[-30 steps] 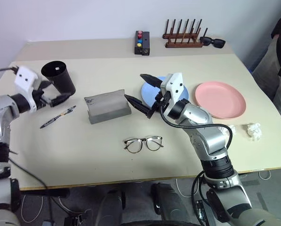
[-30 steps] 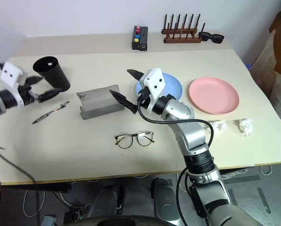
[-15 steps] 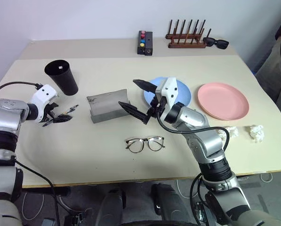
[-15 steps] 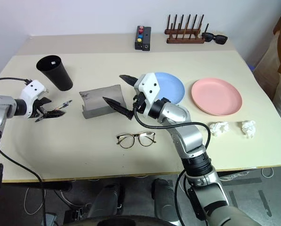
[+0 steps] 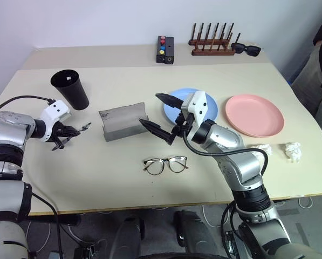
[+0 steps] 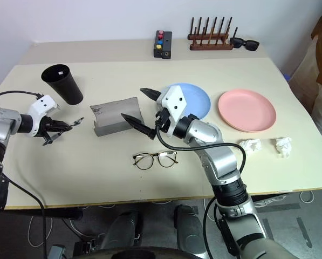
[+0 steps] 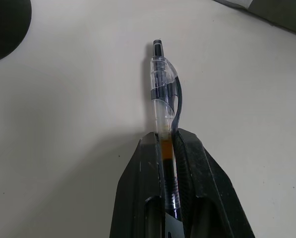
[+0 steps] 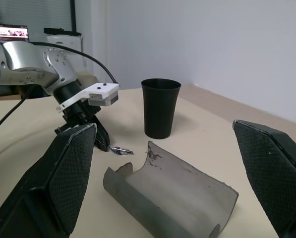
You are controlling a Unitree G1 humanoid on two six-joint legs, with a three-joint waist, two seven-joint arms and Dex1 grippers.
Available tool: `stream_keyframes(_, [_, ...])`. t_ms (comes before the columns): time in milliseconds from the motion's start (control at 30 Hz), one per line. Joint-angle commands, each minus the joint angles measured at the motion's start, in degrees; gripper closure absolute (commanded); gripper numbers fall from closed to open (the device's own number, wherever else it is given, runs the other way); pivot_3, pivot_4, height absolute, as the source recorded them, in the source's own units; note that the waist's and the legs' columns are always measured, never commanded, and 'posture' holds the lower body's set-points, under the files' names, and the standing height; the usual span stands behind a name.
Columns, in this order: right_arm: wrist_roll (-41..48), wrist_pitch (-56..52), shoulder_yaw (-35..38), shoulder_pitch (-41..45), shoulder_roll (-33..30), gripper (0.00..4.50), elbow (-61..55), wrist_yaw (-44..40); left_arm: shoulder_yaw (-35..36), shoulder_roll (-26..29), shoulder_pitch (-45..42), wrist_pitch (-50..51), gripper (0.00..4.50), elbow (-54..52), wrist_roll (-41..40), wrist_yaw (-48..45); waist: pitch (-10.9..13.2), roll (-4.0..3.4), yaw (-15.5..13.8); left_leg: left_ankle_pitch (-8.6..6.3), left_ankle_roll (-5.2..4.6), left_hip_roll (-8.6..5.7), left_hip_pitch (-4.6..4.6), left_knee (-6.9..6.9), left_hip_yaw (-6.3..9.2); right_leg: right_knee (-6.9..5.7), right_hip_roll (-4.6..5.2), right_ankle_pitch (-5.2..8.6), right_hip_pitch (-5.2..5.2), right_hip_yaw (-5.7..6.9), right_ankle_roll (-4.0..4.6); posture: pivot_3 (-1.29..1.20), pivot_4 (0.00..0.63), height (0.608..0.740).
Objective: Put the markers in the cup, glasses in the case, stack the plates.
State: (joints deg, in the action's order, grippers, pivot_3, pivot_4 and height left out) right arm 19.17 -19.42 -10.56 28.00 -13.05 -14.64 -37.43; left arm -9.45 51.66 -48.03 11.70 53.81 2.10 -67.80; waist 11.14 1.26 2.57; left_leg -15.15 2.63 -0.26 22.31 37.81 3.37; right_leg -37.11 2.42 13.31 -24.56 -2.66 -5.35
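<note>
Left gripper: sitting at the left edge of the left eye frame, low over the table, clenching a pen between its two black fingers.
Pen: lying in that grasp; the left wrist view is showing a clear barrel with a dark clip sticking out past the fingertips, over the tabletop. Whether it is touching the table I cannot tell.
Black cup: standing upright in the upper left of the frame, just beyond the left gripper and apart from it.
Grey case: lying left of centre with its hollow facing up, between the cup and the blue plate.
Glasses: resting at centre, toward the bottom of the frame, below the case, lenses clear, temples folded out of the way or hidden.
Right gripper: hanging at centre just right of the case, fingers spread wide apart and grasping nothing.
Light blue plate: lying right of centre, partly hidden behind the right gripper.
Pink plate: lying to the right, beside the blue one, not stacked.
Crumpled white paper: sitting at the right edge.
Button box: standing at the top centre.
Wooden rack: standing at the top right, with black sunglasses just beside it.
</note>
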Motion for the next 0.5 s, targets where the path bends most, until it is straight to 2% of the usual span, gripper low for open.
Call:
stream_keyframes(33, [0.72, 0.25, 0.84, 0.22, -0.52, 0.00, -3.15, -0.03, 2.34, 0.69, 1.04, 0.36, 4.48, -0.20, 0.10, 2.63, 0.00, 0.00, 0.00, 0.00, 0.00, 0.00, 0.00, 0.01, 0.00, -0.01, 0.00, 0.00, 0.00, 0.00, 0.00, 0.00, 0.150, 0.735])
stream_keyframes(200, [0.98, 0.29, 0.78, 0.79, -0.70, 0.00, -2.95, -0.27, 12.75, 1.47, 1.69, 4.42, 4.48, -7.13, -9.83, 1.03, 0.05, 0.08, -0.01, 0.00, 0.00, 0.03, 0.11, 0.01, 0.03, 0.02, -0.01, 0.00, -0.06, 0.02, 0.00, 0.00, 0.150, 0.735])
stream_keyframes(333, [1.18, 0.62, 0.71, 1.28, -0.62, 0.00, -2.87, -0.68, 24.89, 0.90, 5.14, 13.07, 4.48, -23.61, -24.69, -3.13, 0.08, 0.15, -0.13, 0.00, 0.00, 0.06, 0.23, 0.01, 0.04, 0.08, 0.11, -0.01, -0.11, 0.04, -0.02, 0.00, 0.150, 0.735])
stream_keyframes(400, [1.20, 1.07, 0.54, 2.53, 0.16, 0.00, -2.52, -0.54, 28.11, -1.10, 5.16, 15.43, 4.48, -29.35, -28.61, -0.41, 0.09, 0.14, -0.17, 0.00, 0.00, 0.06, 0.23, 0.02, 0.05, 0.08, 0.19, 0.00, -0.10, 0.05, -0.04, 0.00, 0.150, 0.735])
stream_keyframes(500, [-0.20, 2.55, -0.47, 3.79, 0.49, 0.00, -1.87, -0.94, 30.24, -3.77, 4.38, 15.56, 4.48, -33.33, -30.01, 5.54, 0.10, 0.11, -0.10, 0.00, 0.00, 0.03, 0.12, 0.04, 0.04, 0.06, 0.22, 0.00, -0.02, 0.04, -0.05, 0.00, 0.150, 0.735])
